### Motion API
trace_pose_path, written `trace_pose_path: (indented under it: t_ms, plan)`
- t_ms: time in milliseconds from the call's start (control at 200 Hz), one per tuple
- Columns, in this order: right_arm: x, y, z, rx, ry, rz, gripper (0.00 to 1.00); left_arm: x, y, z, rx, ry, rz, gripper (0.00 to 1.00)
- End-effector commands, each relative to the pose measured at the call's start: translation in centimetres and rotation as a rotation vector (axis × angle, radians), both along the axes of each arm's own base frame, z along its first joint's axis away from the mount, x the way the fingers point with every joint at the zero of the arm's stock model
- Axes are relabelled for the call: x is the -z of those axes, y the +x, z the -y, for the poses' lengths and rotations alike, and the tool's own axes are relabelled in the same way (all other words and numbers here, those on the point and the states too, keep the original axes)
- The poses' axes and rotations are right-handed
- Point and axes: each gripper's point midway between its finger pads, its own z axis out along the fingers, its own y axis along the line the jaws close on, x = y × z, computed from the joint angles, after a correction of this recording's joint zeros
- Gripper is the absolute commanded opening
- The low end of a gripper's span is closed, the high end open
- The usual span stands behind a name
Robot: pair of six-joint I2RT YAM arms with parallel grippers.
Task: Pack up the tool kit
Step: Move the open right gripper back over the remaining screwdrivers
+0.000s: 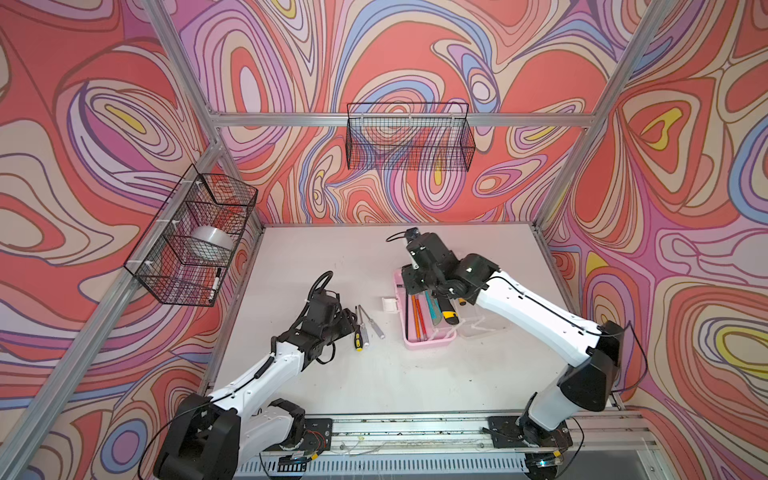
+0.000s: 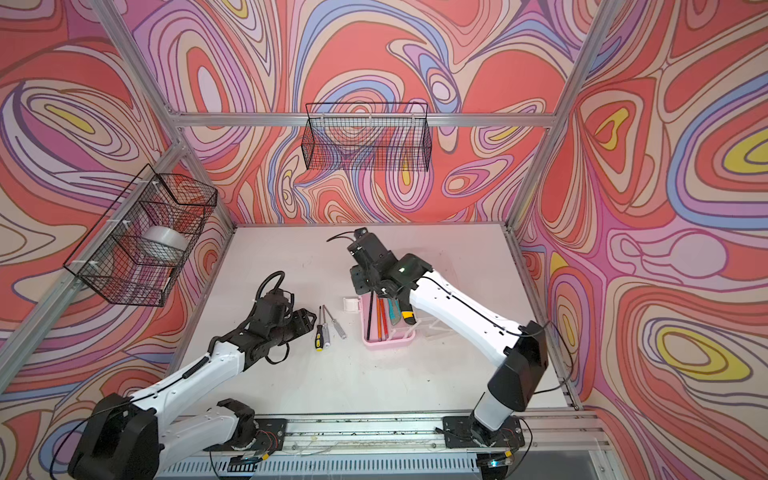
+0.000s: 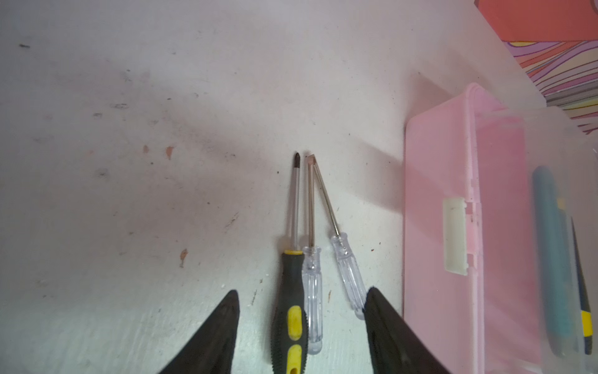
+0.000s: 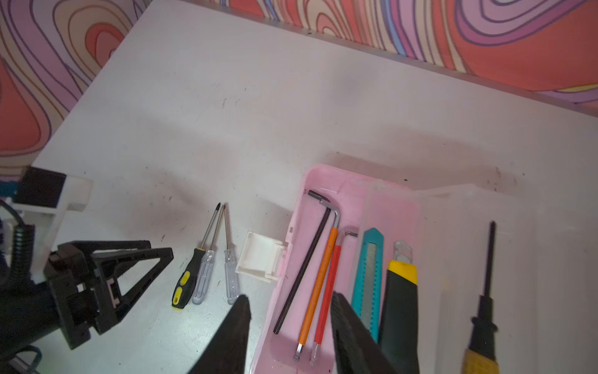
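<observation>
The pink case point(image 1: 428, 343) point(image 4: 323, 181) lies open on the table, its clear lid point(image 4: 459, 226) folded flat beside it. Inside lie a black hex key point(image 4: 304, 272), orange and red rods point(image 4: 318, 281), a teal knife point(image 4: 367, 275) and a yellow-black knife point(image 4: 399, 307). A dark screwdriver point(image 4: 485, 291) rests on the lid. Three small screwdrivers point(image 1: 361, 334) point(image 3: 289, 307) lie side by side left of the case. My left gripper point(image 3: 301, 289) point(image 1: 351, 320) is open, its jaws on either side of their handles. My right gripper point(image 4: 288, 294) point(image 1: 411, 284) hangs open over the case, holding nothing.
The case's white latch point(image 1: 390, 304) sticks out toward the screwdrivers. A black wire basket point(image 1: 191, 241) on the left wall holds a tape roll point(image 1: 210, 243) and a marker. Another wire basket point(image 1: 409, 137) hangs on the back wall. The arm bases sit on a rail along the front edge.
</observation>
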Motion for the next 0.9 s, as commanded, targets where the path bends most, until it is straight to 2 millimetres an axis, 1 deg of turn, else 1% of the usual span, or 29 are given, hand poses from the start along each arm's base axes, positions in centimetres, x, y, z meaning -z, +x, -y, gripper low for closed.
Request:
trace_pose_path:
  t_ms: [0,55,75,80,90,170,305,370,521,666,891]
  plan:
    - [2.9,-1.6,-3.5,-0.087,0.019,-0.072,0.50,2.2,-2.1,-1.3,-0.029,-0.045,-0.079,0.61]
    - [4.1,-2.2,-4.7,-0.111,0.022,-0.103,0.49,2.4,-2.5,-1.6,-0.031,-0.041,-0.079,0.61]
    - [4.1,-2.5,-5.1,-0.121,0.031,-0.110,0.49,2.5,-2.6,-1.7,-0.027,-0.040,-0.081,0.61]
    - [4.8,-2.5,-5.2,-0.122,0.020,-0.121,0.50,2.4,-2.6,-1.6,-0.026,-0.040,-0.080,0.61]
    - [5.5,-2.6,-5.5,-0.124,0.012,-0.134,0.49,2.5,-2.7,-1.7,-0.025,-0.038,-0.081,0.61]
    - [7.8,-3.3,-6.7,-0.148,0.004,-0.190,0.48,2.6,-2.9,-1.7,-0.018,-0.034,-0.083,0.61]
    - [11.3,-3.8,-7.2,-0.151,-0.038,-0.254,0.40,2.6,-2.7,-1.5,-0.012,-0.045,-0.079,0.61]
    - [12.7,-4.0,-7.3,-0.150,-0.052,-0.279,0.39,2.5,-2.6,-1.3,-0.011,-0.052,-0.074,0.61]
    - [15.0,-4.3,-7.5,-0.153,-0.066,-0.327,0.38,2.6,-2.5,-1.3,-0.011,-0.055,-0.073,0.61]
    - [16.7,-4.9,-7.6,-0.159,-0.077,-0.363,0.39,2.8,-2.5,-1.3,-0.011,-0.052,-0.080,0.61]
    - [19.3,-5.2,-7.5,-0.160,-0.116,-0.401,0.41,3.2,-2.4,-1.3,-0.007,-0.046,-0.089,0.60]
